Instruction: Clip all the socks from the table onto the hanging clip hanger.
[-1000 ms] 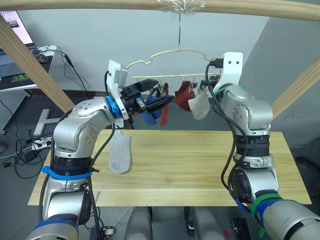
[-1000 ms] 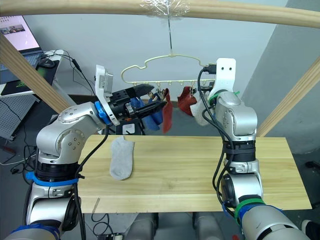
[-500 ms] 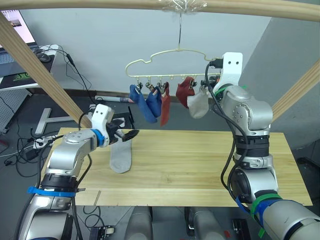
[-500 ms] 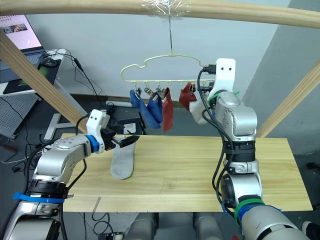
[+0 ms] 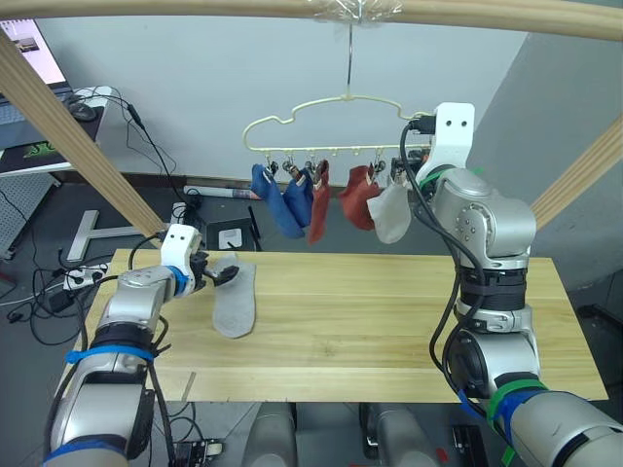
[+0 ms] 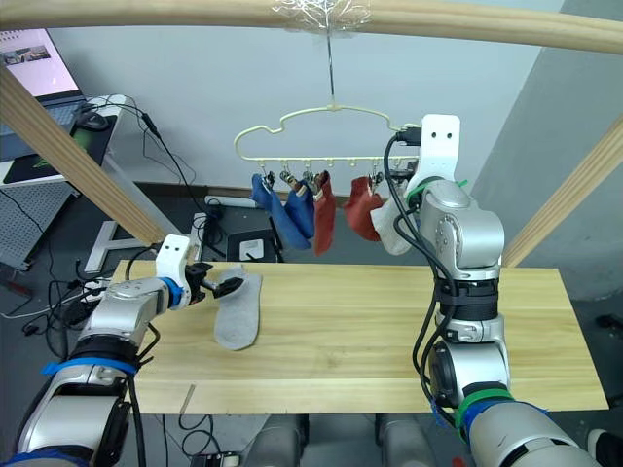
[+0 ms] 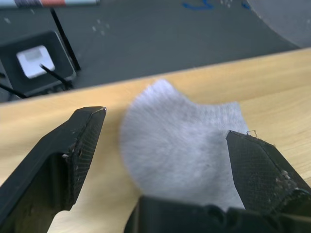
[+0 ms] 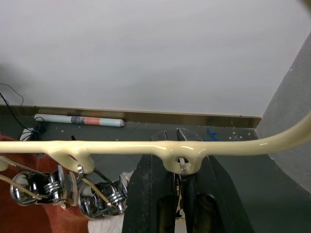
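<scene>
Step in hand: pickup of the last sock. The left tool (image 6: 207, 283) sits low at the table's (image 5: 389, 321) left end with its two fingers spread wide apart, one on each side of the cuff end of the light grey sock (image 5: 236, 304) — the left wrist view shows the cuff (image 7: 177, 145) lying flat between the open fingers, not yet pinched. This sock lies lengthwise on the wood.

The hanger (image 5: 321, 122) hangs by its hook from the wooden pole (image 5: 195, 8) above the far edge of the table. Five socks hang from its clips: two blue socks (image 5: 282, 199) at the left, a rust red one (image 5: 316, 202) just beside them, a second red one (image 5: 358, 199) further right, and a pale grey one (image 5: 393, 212) at the right end.

The right tool (image 8: 178, 194) is raised to the hanger's right end; its fingers stand close together just under the wire (whether they grip a clip or the wire itself cannot be told from the right wrist view).

Judged progress: five of six socks clipped. The next move calls for closing the left fingers on the cuff, lifting the sock clear, and carrying it up to a free clip — which clip is free cannot be made out.
</scene>
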{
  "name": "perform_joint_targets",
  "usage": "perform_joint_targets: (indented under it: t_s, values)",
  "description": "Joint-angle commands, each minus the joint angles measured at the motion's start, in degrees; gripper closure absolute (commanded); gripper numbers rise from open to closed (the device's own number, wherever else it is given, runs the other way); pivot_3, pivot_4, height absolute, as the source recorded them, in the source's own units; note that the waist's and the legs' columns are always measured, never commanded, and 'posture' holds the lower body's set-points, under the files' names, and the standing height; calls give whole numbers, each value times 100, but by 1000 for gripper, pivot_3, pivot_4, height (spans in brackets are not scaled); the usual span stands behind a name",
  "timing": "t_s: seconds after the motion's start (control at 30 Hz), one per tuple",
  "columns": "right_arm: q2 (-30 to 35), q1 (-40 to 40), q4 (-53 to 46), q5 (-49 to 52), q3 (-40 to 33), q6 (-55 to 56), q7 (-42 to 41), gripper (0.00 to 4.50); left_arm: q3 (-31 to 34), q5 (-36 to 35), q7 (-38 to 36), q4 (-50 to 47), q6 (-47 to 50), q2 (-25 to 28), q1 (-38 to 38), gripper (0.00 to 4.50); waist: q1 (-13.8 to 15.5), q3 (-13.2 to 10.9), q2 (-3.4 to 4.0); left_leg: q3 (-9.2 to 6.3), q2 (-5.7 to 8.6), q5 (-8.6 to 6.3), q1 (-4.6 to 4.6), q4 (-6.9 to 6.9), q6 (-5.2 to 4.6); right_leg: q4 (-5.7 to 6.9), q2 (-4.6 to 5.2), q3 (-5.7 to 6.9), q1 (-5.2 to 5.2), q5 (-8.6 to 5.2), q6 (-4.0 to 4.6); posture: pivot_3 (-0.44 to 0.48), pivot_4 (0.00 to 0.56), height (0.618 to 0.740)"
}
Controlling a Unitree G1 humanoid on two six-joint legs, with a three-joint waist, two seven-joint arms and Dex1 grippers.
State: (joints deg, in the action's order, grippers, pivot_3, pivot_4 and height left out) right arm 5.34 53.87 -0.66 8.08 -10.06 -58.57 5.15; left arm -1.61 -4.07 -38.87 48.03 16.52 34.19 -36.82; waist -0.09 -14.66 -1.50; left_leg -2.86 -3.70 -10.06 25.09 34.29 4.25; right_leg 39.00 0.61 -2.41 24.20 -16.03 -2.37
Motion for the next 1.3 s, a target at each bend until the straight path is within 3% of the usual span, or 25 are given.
perform_joint_targets:
  t_s: [0.03, 0.2, 0.3, 0.73, 0.9, 1.03, 1.3]
  values:
    - [-2, 14, -324, 44, -62, -45, 26, 4490, -239, 383, 69, 425, -60, -46, -148, 0, 6, 0, 0, 0, 0, 0, -1, 0, 0, 0, 0, -1, -1, 0, 0, 89, 257, 740]
    - [7, 12, -409, 43, -83, -136, 33, 4490, -293, 533, 123, 870, -216, -172, -284, 0, 0, 0, 0, 0, 0, 1, -9, 0, -1, 8, 0, -1, -6, 0, 0, 75, 260, 740]
    - [1, 3, -451, 44, -93, -178, 39, 4500, -369, 628, 84, 969, -376, -170, -266, 569, 1, 1, 1, -1, 1, 1, -15, 1, -1, 10, 0, -1, -11, 0, 0, 69, 259, 740]
    - [-18, -3, -450, 55, -88, -220, 18, 4500, -463, 691, -309, 566, -684, -161, 58, 4411, -20, 1, 2, 0, 0, 2, -20, 1, -2, 13, 0, -3, -12, 1, 1, 73, 256, 740]
    - [-57, -10, -460, 69, -101, -246, 27, 4500, -249, 198, -923, -368, -613, -292, 362, 4484, -20, 1, 2, 2, 0, 1, -18, 0, -1, 9, 0, -4, -12, 0, 1, 81, 251, 740]
    - [-142, 19, -484, 112, -171, -319, 45, 4500, -58, -575, -1592, -1745, 254, -498, 529, 4484, 7, 0, 1, 0, 0, 1, -7, -1, -1, 6, 1, 0, -7, 1, 1, 82, 249, 740]
    - [-325, 118, -522, 222, -374, -494, 118, 4500, -230, -1442, -1721, -3626, 1716, -1113, 130, 4484, -9, -1, 1, -6, 1, 2, -2, 1, -1, 5, 1, 3, -8, 1, 1, 76, 251, 740]
